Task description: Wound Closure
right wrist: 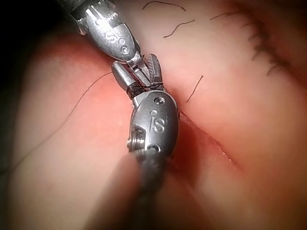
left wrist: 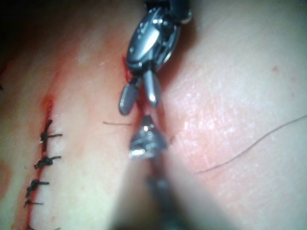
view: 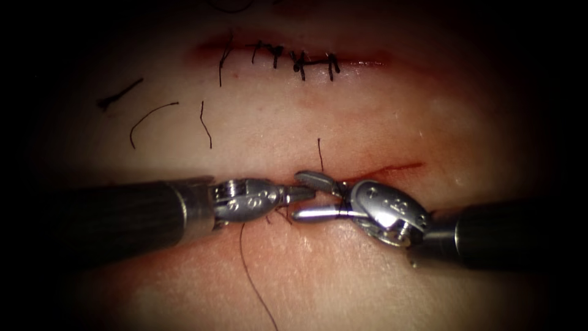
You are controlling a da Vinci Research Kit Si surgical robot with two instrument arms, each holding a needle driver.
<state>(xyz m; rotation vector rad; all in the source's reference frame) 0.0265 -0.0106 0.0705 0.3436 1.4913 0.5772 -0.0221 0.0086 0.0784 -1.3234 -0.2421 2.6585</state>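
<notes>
At the open cut (view: 392, 168) near the tissue's (view: 343, 282) middle: right tool (view: 304, 195) jaws spread apart, empty; left tool (view: 309, 193) jaws closed, apparently pinching thread (view: 251, 276). Needle whereabouts unclear.

The tissue (view: 343, 116) is pale pork belly with two cuts. The far cut (view: 288, 58) is closed by dark stitches. The near cut (view: 392, 168) lies open, red-edged, running left to right. Thread (view: 251, 276) trails from it toward the near edge; a short end (view: 320, 154) stands above it. The needle cannot be made out.
</notes>
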